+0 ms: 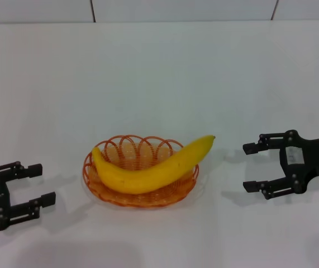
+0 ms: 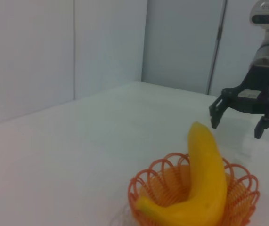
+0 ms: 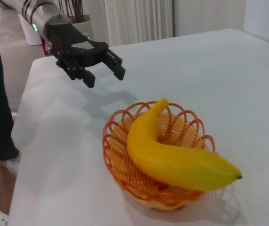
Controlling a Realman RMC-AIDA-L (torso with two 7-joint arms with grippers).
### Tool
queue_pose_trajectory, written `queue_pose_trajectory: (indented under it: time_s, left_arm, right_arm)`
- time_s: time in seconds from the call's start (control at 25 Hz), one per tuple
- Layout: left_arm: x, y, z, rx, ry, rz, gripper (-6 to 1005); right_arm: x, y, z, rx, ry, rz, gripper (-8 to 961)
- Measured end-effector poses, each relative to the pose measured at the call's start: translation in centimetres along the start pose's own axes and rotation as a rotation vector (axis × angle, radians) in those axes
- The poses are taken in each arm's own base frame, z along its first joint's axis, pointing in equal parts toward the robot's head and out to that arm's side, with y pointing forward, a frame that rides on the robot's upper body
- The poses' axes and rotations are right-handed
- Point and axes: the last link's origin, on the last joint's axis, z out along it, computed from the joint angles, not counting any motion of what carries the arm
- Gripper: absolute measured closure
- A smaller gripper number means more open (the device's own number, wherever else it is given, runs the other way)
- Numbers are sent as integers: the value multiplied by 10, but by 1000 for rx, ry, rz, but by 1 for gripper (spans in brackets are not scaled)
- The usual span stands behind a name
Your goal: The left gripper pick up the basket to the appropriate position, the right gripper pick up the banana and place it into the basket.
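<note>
The basket (image 1: 141, 191) sits on the white table (image 1: 159, 84), near the middle of the head view and between the two arms. It is a shallow oval of orange wire with a looped, scalloped rim. In it lies the banana (image 1: 151, 167), the only thing it holds. The fruit lies across the basket lengthwise: its blunt stem end rests inside, at the rim on the robot's left, and its body curves along the bottom. Its pointed tip rises over the rim on the robot's right and juts out past the wire, above the table. From the left wrist view the banana (image 2: 205, 183) hides much of the basket (image 2: 148, 188); from the right wrist view the banana (image 3: 172, 157) crosses the basket (image 3: 120, 160) and its tip overhangs the near rim.

The left gripper (image 1: 38, 183) hovers low over the table to the left of the basket, well apart from it, fingers spread and holding nothing. It also shows in the right wrist view (image 3: 106, 75), beyond the basket, likewise spread.

The right gripper (image 1: 248, 167) hangs to the right of the basket, near the banana's tip but not touching it, jaws apart and empty, pointing toward the basket. In the left wrist view it (image 2: 238, 125) shows behind the banana, fingers apart
</note>
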Motion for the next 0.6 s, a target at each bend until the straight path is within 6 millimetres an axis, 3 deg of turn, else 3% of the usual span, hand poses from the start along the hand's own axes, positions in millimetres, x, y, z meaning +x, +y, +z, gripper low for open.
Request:
queue_pose_trajectory:
  time_s: [0.6]
  left_arm:
    - [2, -6, 8, 28, 1, 4, 307]
  right_arm:
    - [-5, 4, 4, -39, -14, -6, 118]
